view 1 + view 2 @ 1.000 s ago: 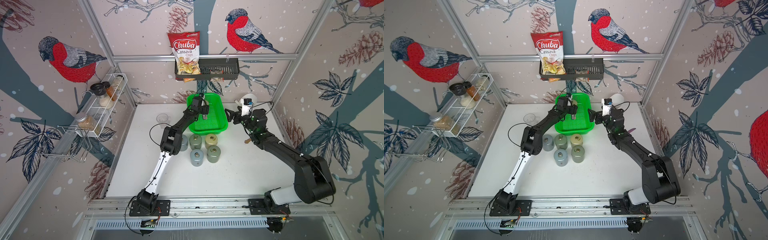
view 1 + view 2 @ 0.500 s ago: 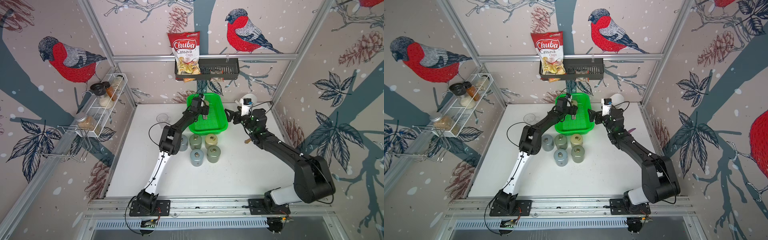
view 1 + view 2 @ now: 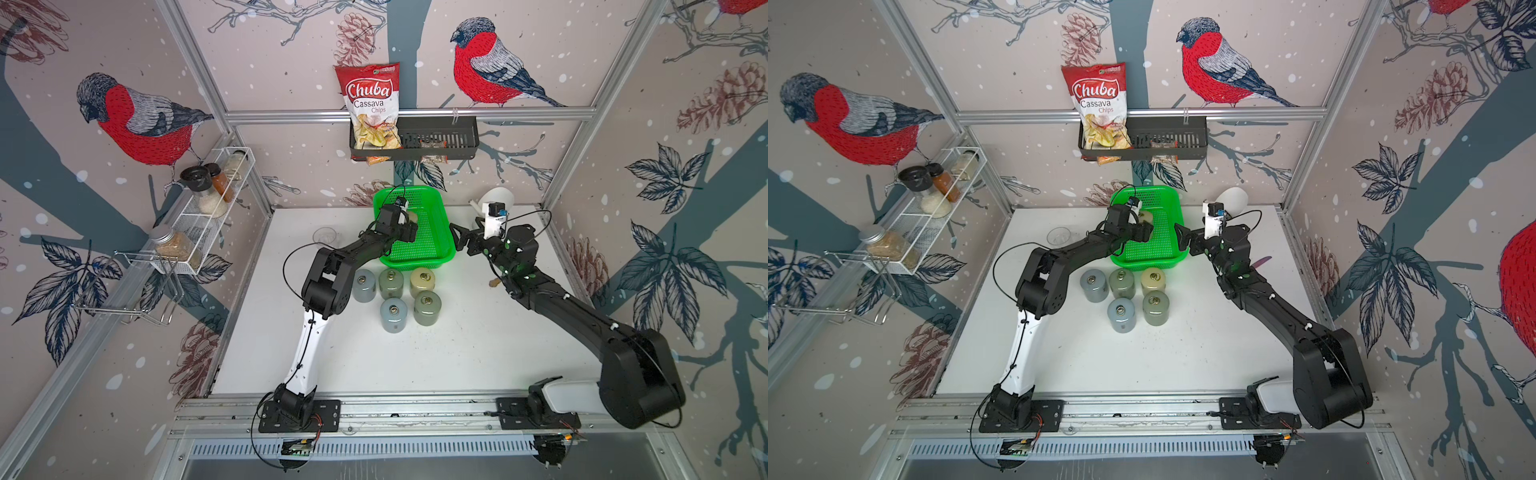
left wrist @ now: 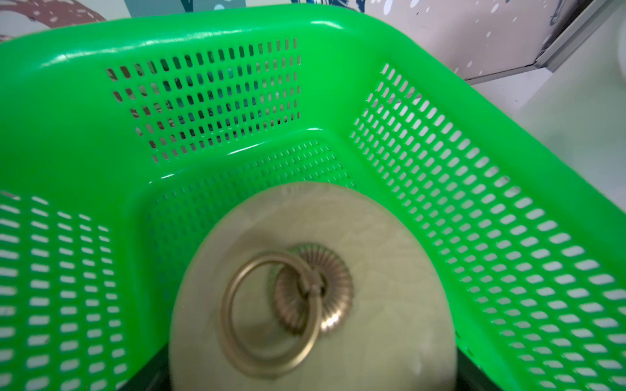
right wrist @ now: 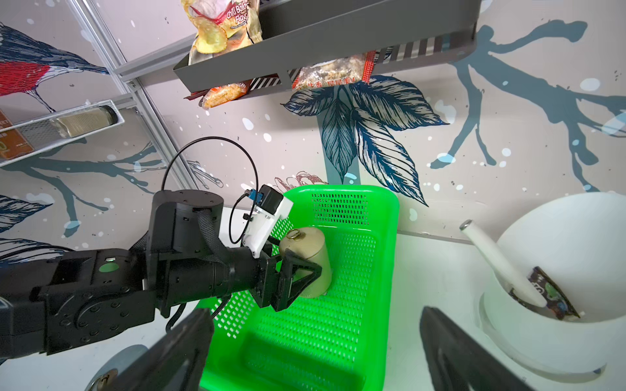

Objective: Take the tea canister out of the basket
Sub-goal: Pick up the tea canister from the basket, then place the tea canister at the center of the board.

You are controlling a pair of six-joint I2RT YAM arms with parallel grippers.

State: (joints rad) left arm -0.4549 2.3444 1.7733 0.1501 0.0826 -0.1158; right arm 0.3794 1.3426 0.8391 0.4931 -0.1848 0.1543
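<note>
Left hand [image 5: 301, 262] pinches tilted canister [image 5: 309, 243], frame centre; we risk slip or snagging basket [image 5: 338, 325] wall on lift. Right hand [image 3: 457, 240] spread.

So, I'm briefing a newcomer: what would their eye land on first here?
The bright green perforated plastic basket at the back of the white table, where the fingers of the left gripper clasp a cream cylindrical tea canister with a brass ring lid. Next, the red Chuba cassava chips bag standing in the black slotted wall rack above it.
</note>
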